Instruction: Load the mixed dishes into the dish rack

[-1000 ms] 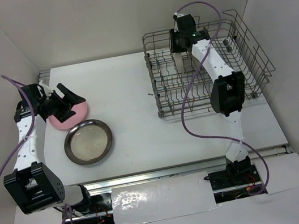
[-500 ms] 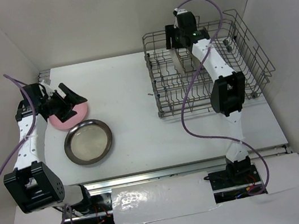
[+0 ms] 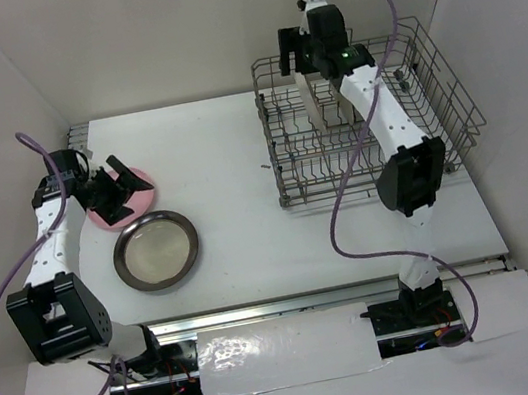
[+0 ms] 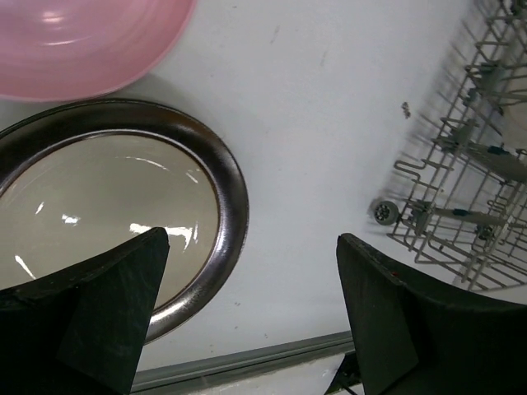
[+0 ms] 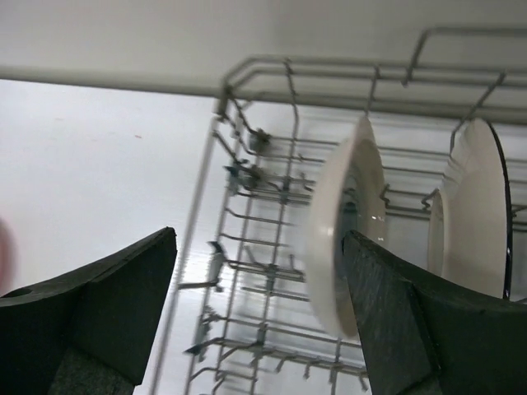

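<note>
Plates: a cream one and a dark-edged one stand upright side by side in the rack, far right on the table. The right gripper hangs spread and empty over the rack's far left corner. At left, the pink plate and the brown-rimmed plate lie just beside each other, with the left gripper spread above them.

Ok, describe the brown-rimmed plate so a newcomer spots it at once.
On the table, go left, far from the dish rack. Two plates sit there. The brown-rimmed plate is the nearer one: dark glossy rim, cream centre, unlike the pink plate behind it.
</note>
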Controlling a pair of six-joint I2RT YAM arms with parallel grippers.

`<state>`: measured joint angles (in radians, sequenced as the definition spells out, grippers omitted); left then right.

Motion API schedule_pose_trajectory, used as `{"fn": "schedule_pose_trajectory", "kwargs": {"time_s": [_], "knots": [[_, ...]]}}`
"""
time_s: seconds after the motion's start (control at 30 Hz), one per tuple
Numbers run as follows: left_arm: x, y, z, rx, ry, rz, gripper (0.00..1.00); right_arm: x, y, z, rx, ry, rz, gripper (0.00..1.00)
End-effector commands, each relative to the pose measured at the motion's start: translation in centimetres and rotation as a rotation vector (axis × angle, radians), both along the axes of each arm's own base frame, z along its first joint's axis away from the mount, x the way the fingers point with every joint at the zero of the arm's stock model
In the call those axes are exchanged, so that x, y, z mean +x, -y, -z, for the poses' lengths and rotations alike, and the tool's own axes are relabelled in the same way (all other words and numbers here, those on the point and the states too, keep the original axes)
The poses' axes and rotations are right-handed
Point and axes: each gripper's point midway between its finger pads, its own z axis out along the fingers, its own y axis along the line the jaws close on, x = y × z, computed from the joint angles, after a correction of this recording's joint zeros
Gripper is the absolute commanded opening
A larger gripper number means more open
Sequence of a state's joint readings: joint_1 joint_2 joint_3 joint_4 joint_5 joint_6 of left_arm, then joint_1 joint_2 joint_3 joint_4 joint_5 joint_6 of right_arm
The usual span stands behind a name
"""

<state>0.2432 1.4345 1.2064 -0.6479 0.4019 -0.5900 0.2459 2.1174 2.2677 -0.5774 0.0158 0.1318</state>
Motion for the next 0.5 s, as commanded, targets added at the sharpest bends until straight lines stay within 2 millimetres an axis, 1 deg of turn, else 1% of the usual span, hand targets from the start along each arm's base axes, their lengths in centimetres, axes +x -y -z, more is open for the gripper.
{"fn": "schedule_pose_trajectory", "kwargs": {"time_s": [0.0,0.03,0.07,0.1,0.13,0.17,0.2,0.23,0.3,0.33,0.37,0.4,0.43,0.47], "knots": [[-0.3,-1.3,0.7,0.041,-0.071,-0.079,0.96,-5.0,-1.5,-12.1,0.039,0.223,-0.049,0.89],[-0.4,-2.0,1.1,0.055,-0.09,-0.106,0.96,-5.9,-2.0,-12.6,0.043,0.227,-0.064,0.89],[-0.9,-2.9,1.8,0.052,-0.127,-0.149,0.96,-8.2,-4.6,-13.2,0.047,0.227,-0.123,0.89],[-0.8,-2.9,1.9,0.048,-0.133,-0.152,0.98,-8.9,-4.3,-14.3,0.054,0.247,-0.12,0.89],[-1.2,-3.9,2.4,0.039,-0.152,-0.19,0.98,-9.6,-5.1,-12.9,0.046,0.215,-0.14,0.89],[-1.3,-4.6,3.0,0.035,-0.176,-0.215,0.98,-11.0,-7.1,-13.0,0.051,0.217,-0.186,0.89],[-1.5,-5.0,3.4,0.032,-0.202,-0.245,0.98,-12.5,-7.5,-13.8,0.062,0.229,-0.2,0.89],[-1.8,-6.0,4.0,0.034,-0.233,-0.285,0.98,-14.3,-9.1,-13.0,0.064,0.21,-0.246,0.89],[-2.1,-7.5,4.7,0.031,-0.261,-0.354,0.97,-15.8,-10.4,-11.8,0.071,0.183,-0.277,0.89],[-2.1,-8.1,5.0,0.032,-0.27,-0.381,0.96,-16.3,-11.1,-9.5,0.058,0.144,-0.295,0.89],[-1.9,-9.1,5.2,0.03,-0.263,-0.414,0.95,-17.8,-11.8,-9.8,0.076,0.148,-0.315,0.9],[-1.7,-9.6,5.2,0.024,-0.258,-0.426,0.95,-18.3,-12.2,-7.2,0.06,0.098,-0.322,0.9],[-1.5,-10.0,5.7,0.014,-0.274,-0.44,0.95,-18.7,-12.3,-7.1,0.072,0.104,-0.327,0.9],[-1.3,-10.6,6.1,0.006,-0.282,-0.462,0.94,-19.6,-12.5,-7.3,0.083,0.109,-0.338,0.9]]}}
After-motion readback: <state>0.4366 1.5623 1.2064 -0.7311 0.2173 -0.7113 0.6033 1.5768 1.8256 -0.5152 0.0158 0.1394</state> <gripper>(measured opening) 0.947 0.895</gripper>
